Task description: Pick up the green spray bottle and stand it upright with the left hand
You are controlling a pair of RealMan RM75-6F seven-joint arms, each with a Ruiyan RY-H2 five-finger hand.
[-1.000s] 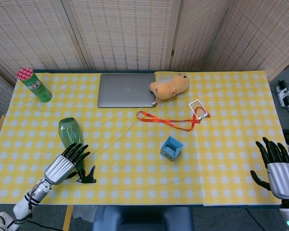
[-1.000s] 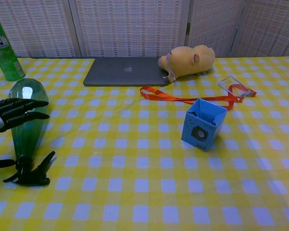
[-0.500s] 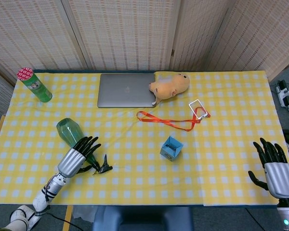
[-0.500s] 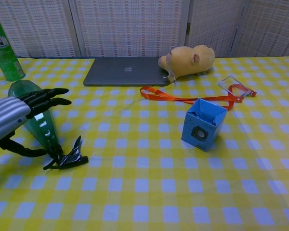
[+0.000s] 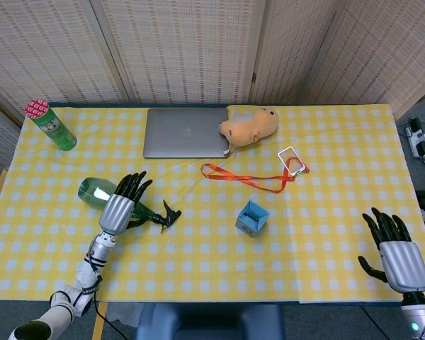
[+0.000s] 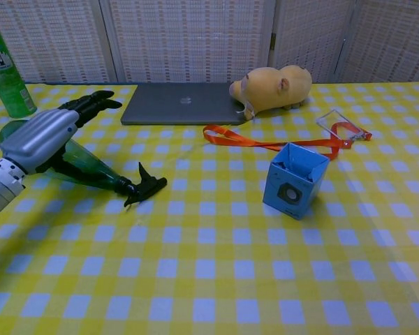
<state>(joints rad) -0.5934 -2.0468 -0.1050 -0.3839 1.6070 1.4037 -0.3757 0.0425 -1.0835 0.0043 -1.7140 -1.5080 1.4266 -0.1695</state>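
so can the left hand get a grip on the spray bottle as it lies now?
Probably yes. The left hand is already over the spray bottle, which lies on its side with nothing beside it. Whether the fingers actually grip it can't be told.

Green spray bottle (image 6: 77,165) looks like glossy see-through plastic, laptop (image 5: 185,132) is matt brushed metal, plush toy (image 6: 271,87) fuzzy cloth, desk (image 5: 326,234) under checked cloth.

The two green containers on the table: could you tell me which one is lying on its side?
The green spray bottle under the left hand; the green can stands upright.
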